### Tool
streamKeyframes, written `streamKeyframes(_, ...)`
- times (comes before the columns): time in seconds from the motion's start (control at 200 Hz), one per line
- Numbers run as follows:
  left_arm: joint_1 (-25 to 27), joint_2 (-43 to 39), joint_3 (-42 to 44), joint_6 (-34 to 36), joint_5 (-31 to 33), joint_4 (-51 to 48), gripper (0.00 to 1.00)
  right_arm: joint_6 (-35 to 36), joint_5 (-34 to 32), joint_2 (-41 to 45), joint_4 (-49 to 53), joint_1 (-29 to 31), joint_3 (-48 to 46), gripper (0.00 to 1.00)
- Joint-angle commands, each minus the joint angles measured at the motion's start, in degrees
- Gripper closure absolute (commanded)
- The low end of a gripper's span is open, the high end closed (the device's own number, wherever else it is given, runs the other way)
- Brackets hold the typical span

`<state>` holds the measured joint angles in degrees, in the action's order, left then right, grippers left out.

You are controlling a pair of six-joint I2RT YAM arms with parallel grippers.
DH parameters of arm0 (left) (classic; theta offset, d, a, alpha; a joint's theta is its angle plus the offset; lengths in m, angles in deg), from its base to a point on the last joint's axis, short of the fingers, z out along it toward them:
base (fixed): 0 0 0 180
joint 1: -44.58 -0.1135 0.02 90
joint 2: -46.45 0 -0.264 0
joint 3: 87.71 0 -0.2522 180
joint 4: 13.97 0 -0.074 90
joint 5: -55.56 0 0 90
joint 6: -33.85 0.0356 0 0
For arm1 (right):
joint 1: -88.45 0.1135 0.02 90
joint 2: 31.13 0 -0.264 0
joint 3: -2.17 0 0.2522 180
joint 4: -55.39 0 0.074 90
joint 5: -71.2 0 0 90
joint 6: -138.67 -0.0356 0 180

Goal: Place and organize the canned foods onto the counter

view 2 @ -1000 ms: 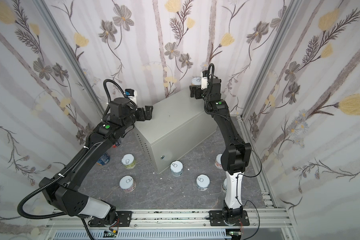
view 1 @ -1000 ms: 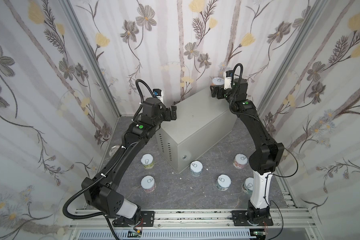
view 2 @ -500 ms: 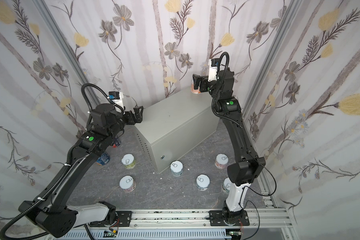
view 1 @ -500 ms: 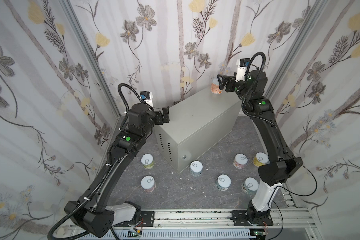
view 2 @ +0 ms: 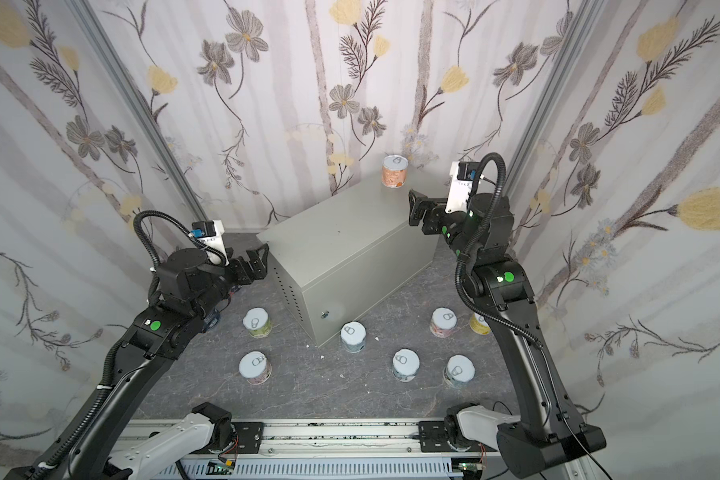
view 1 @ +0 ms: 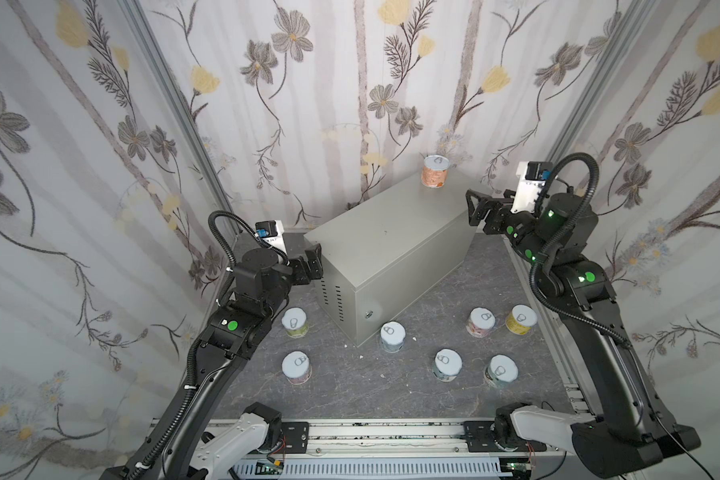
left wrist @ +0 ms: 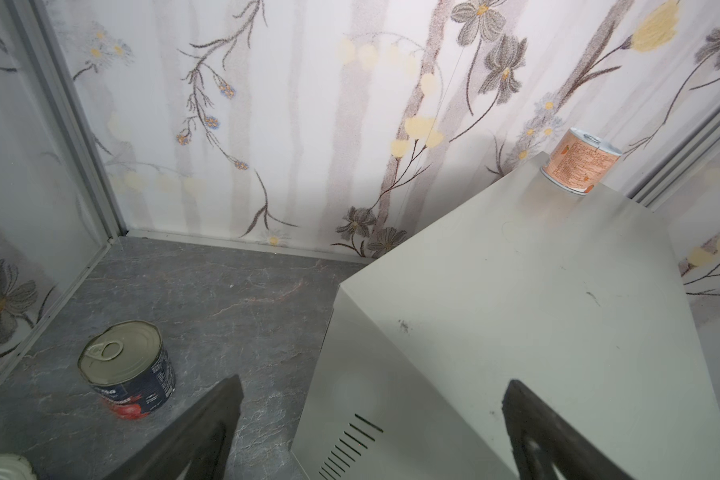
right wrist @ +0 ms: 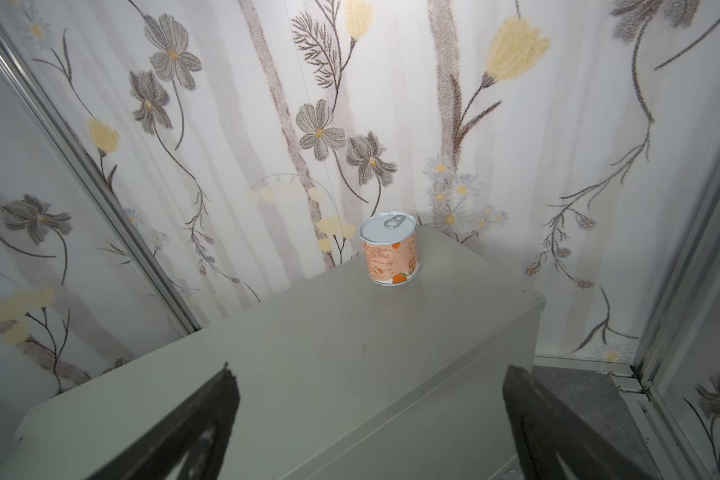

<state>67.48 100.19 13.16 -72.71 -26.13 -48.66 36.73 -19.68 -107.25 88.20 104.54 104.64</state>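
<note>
Right hand [view 1: 472, 208]: fingers spread wide, nothing between them, touching nothing. It hangs just off the counter's [view 1: 383, 232] long side. An orange-label can [view 1: 435, 171] stands upright on the counter top ahead of this hand, well apart from it.

Left hand [view 1: 313, 262]: fingers wide apart, empty, just beside the counter's vented end. A navy-red can [left wrist: 127, 370] stands on the floor [view 1: 350, 386] below and ahead of it. Seven short cans [view 1: 393, 334] are on the floor, below both hands.
</note>
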Motion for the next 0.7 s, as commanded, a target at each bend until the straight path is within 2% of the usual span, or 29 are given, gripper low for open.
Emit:
streamKeyframes(0.0,-0.19,-2.77,2.79,-2.99,2.93,-1.62,0.00,-2.01,-3.17,4.66,3.73,0.07,-5.76,0.00)
streamKeyframes(0.14,-0.22,-6.66,5.60,-4.07,3.76,-4.03,0.00,-3.38,-7.90,12.01,6.74,0.15,-14.83,0.02)
streamKeyframes(0.195,-0.22,-7.66,6.59,-4.51,4.56,-5.26,0.00,-5.21,-9.56,15.16,6.60,0.16,-19.35,0.05)
streamKeyframes(0.33,-0.22,-10.12,10.93,-5.71,6.00,-6.31,0.00,-10.59,-12.72,22.15,4.63,0.06,-31.38,0.05)
streamKeyframes(0.465,-0.22,-12.76,16.12,-6.88,6.53,-6.49,0.00,-14.90,-13.81,24.55,3.57,0.07,-39.16,0.00)
streamKeyframes(0.694,-0.20,-18.76,23.61,-8.91,7.24,-6.75,0.00,-22.51,-18.77,25.17,0.47,0.07,-50.38,0.00)
